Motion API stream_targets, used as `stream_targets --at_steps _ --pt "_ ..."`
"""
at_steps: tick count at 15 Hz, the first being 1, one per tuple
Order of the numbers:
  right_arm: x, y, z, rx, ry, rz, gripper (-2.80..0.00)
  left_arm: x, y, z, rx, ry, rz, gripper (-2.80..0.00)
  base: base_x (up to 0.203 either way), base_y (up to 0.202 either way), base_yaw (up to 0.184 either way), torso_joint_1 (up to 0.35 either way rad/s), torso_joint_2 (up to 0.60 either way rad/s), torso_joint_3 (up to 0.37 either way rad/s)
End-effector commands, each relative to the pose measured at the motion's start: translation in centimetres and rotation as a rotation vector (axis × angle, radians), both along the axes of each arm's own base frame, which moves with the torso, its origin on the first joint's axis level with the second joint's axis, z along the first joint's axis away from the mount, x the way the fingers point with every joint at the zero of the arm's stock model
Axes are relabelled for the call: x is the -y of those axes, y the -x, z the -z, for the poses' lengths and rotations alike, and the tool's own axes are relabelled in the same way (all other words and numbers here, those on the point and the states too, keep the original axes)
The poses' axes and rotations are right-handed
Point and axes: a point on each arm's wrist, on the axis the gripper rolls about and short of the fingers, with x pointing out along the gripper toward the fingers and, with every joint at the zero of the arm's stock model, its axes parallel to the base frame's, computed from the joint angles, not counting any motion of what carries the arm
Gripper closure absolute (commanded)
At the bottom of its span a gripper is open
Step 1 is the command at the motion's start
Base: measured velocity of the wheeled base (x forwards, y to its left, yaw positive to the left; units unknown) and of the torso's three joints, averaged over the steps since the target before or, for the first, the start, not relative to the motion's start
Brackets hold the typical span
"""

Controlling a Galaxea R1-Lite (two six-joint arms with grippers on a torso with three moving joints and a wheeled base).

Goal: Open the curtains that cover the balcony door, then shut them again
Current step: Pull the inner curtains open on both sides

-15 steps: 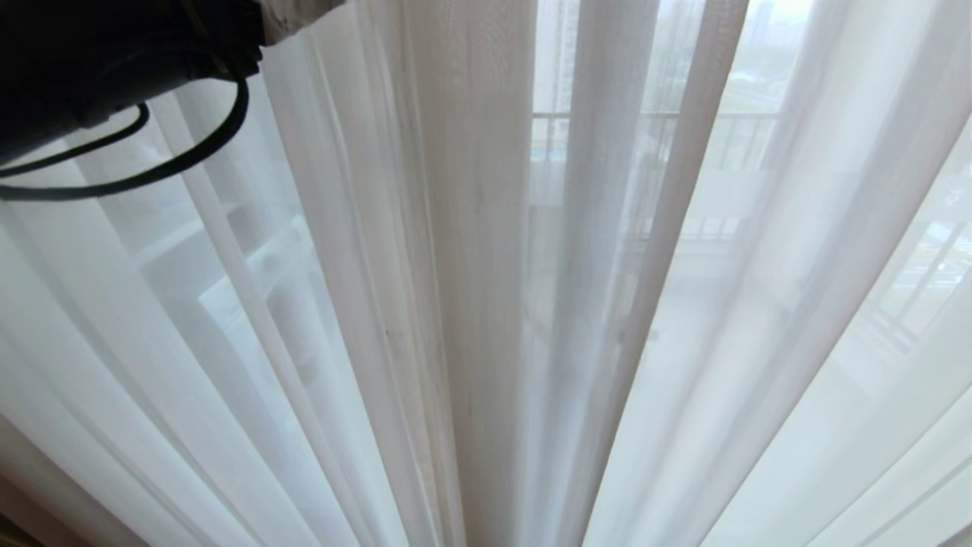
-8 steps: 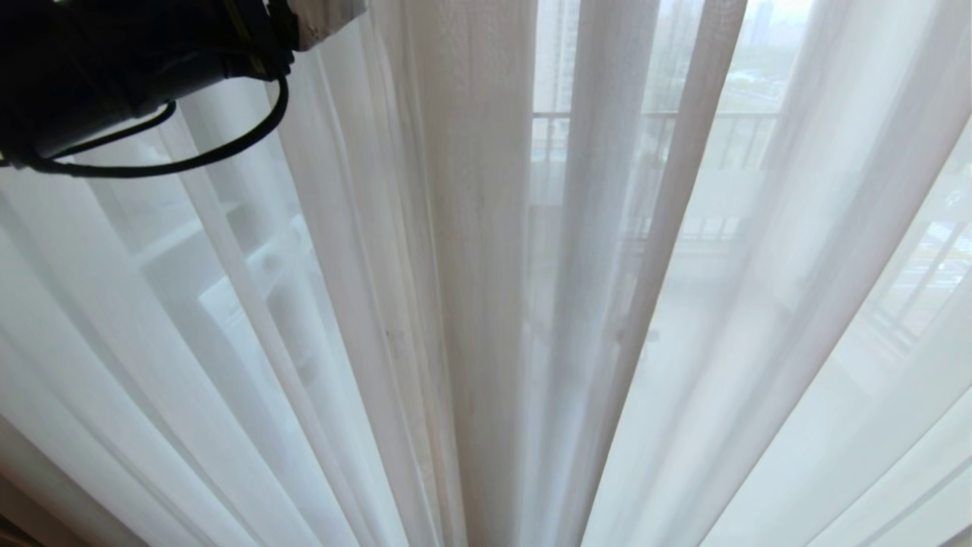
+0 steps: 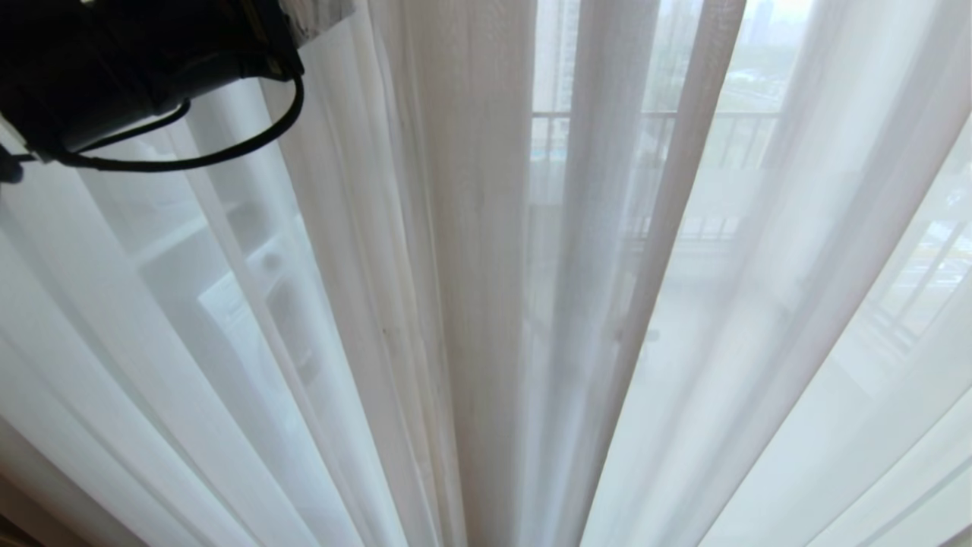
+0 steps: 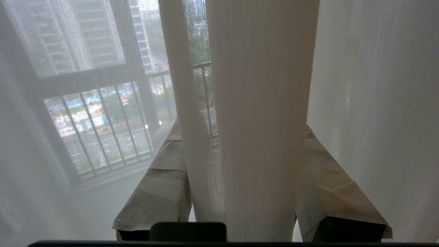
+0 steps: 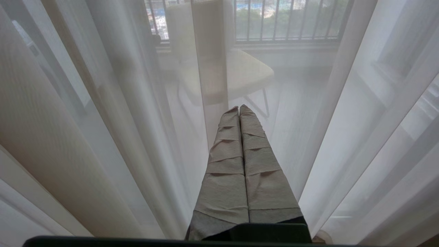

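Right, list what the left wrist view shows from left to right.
Balcony railing seen through the sheer → one taped finger → the pleat of the curtains between the fingers → the other taped finger → more sheer fabric.

Sheer curtains point(image 3: 486, 304): showing translucent white, with fine vertical ribbing in the weave where a fold is passing between the left gripper's fingers.
Denser folds point(image 4: 253, 103): looking warmer, cream to pale beige.
Left gripper point(image 4: 240, 178): wearing grey-beige tape in overlapping bands on both fingers.
Left arm point(image 3: 129, 61): appearing black, with a black cable looping under it.
Right gripper point(image 5: 239, 113): showing the same grey-beige banded wrapping.
Railing point(image 5: 274, 20): showing as dark vertical bars beyond the right gripper's tips, through the fabric.
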Motion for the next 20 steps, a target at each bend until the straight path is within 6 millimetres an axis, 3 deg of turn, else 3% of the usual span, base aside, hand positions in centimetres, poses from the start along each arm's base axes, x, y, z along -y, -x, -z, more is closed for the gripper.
stream_targets --at_steps 1,7,20 --pt "0.0 0.0 0.0 -0.001 0.0 0.001 0.0 0.0 0.0 0.0 0.002 0.001 0.001 0.0 0.0 0.0 0.0 0.0 0.0 0.0" --pt "0.0 0.0 0.0 -0.001 0.0 0.001 0.0 -1.7 -0.2 -0.2 0.009 0.002 -0.062 0.0 0.0 0.0 0.0 0.0 0.0 0.0" --pt "0.0 0.0 0.0 0.0 0.0 0.0 0.0 -11.0 -0.1 -0.8 0.036 -0.006 -0.404 0.0 0.0 0.0 0.0 0.0 0.0 0.0"
